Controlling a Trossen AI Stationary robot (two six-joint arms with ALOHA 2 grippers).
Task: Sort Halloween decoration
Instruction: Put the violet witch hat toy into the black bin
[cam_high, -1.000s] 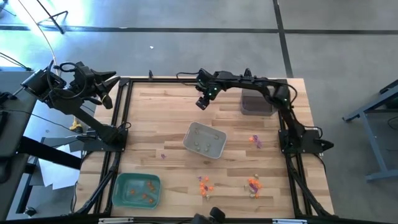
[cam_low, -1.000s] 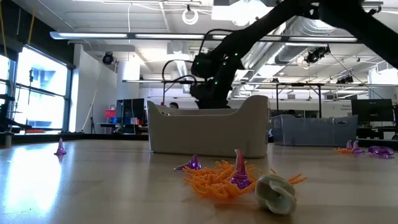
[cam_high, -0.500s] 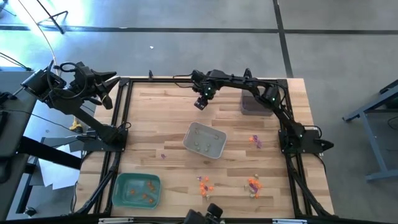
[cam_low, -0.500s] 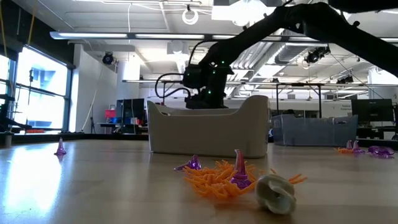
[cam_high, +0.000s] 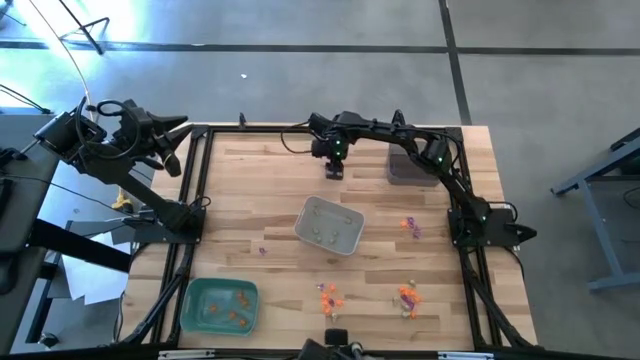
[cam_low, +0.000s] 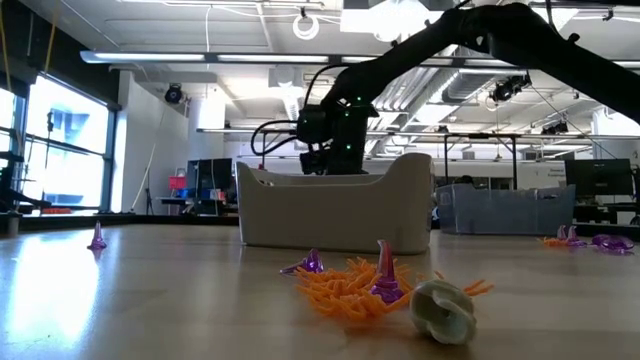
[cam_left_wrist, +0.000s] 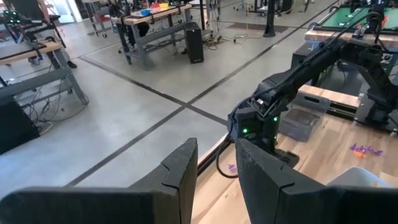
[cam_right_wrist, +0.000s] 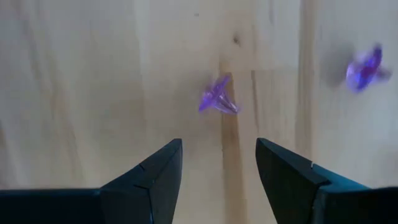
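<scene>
Right wrist view: right gripper (cam_right_wrist: 217, 163) jaws spread wide, nothing between them, pointing down at wooden table (cam_right_wrist: 74, 74). Purple trinket (cam_right_wrist: 217, 99) lies on wood just ahead of gap, apart from both fingers; second purple trinket (cam_right_wrist: 364, 68) off to side. High view: right gripper (cam_high: 334, 168) over table's far middle, beyond grey tray (cam_high: 329, 224). Left gripper (cam_left_wrist: 214, 163) parked off table, fingers apart, empty.
</scene>
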